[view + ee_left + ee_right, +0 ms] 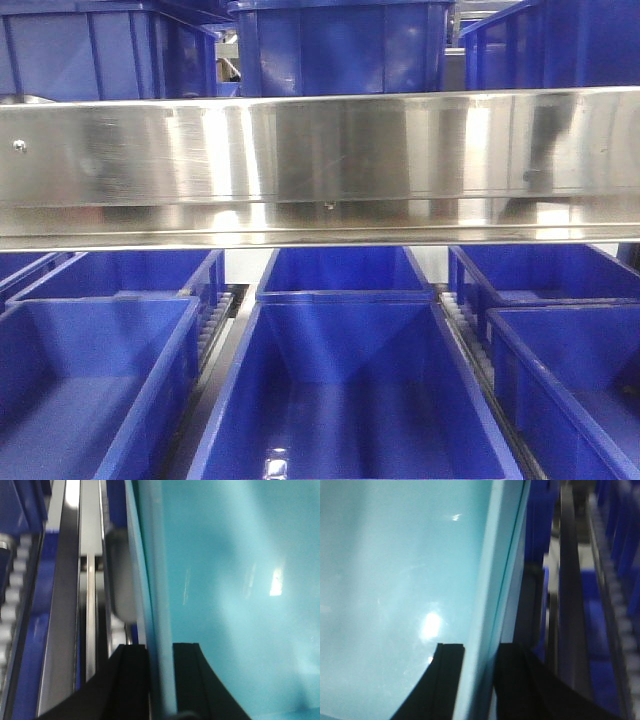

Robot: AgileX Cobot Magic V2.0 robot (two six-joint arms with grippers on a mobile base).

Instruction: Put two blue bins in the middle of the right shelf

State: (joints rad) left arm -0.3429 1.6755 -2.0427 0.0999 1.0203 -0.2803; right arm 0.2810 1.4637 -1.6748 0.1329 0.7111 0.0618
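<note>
- Shelving fills the front view: a scratched steel beam [320, 165] runs across the middle of the frame and hides whatever lies behind it.
- Blue upper bins [340, 45] stand in a row above the beam.
- Open lower bins [350, 400] sit side by side below it, separated by roller tracks [215, 330].
- Neither gripper shows in the front view.
- In the left wrist view, the left gripper [160, 647] has its black fingers clamped either side of a bin [240, 605] wall. The bin looks pale teal and fills the right of the frame.
- A steel rail [65, 605] and blurred rollers run up the left, close beside the wall.
- In the right wrist view, the right gripper [480, 647] pinches a bin wall the same way, with the bin at left.
- Another rail [570, 580] and blue bins crowd the right.
</note>
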